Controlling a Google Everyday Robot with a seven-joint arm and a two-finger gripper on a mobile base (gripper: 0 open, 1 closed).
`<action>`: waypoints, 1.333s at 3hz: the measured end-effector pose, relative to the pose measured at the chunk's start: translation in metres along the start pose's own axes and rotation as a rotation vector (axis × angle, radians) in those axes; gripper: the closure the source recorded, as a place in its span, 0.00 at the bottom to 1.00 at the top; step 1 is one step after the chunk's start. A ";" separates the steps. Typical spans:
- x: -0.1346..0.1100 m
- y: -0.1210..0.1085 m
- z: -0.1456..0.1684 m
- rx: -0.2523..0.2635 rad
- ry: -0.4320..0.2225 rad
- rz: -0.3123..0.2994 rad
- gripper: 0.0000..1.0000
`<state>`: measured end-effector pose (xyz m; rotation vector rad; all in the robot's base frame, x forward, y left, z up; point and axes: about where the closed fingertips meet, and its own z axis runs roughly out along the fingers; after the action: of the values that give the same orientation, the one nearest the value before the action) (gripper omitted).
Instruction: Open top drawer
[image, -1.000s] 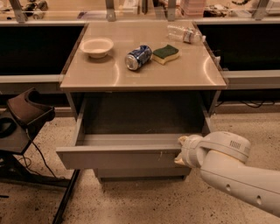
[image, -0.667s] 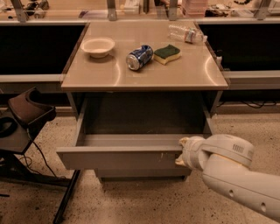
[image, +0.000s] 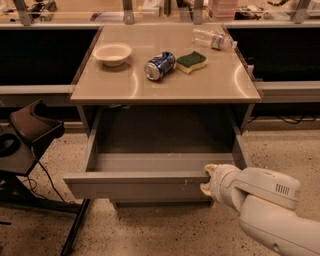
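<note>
The top drawer (image: 135, 186) is pulled far out from under the tan counter (image: 165, 80). Its grey front faces me and its plain grey inside shows, with nothing in it. My gripper (image: 207, 179) is at the right part of the drawer front, at its upper edge. One pale fingertip (image: 210, 169) sits at the top lip and another shows lower against the front. My white arm (image: 265, 205) comes in from the lower right. The lower drawers are hidden behind the open one.
On the counter lie a white bowl (image: 112, 53), a blue can (image: 159, 66) on its side, a green-and-yellow sponge (image: 192, 61) and a clear plastic bottle (image: 212, 38). A dark chair or stand (image: 30, 130) is at the left, close to the drawer's corner. The floor is speckled.
</note>
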<state>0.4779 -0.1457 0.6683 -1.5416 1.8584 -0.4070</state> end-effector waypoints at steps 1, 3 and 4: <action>-0.002 0.004 -0.006 0.006 -0.010 -0.009 1.00; 0.009 0.022 -0.020 0.008 -0.008 -0.001 1.00; 0.010 0.028 -0.026 0.010 -0.025 -0.003 1.00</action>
<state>0.4395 -0.1532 0.6665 -1.5360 1.8326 -0.3962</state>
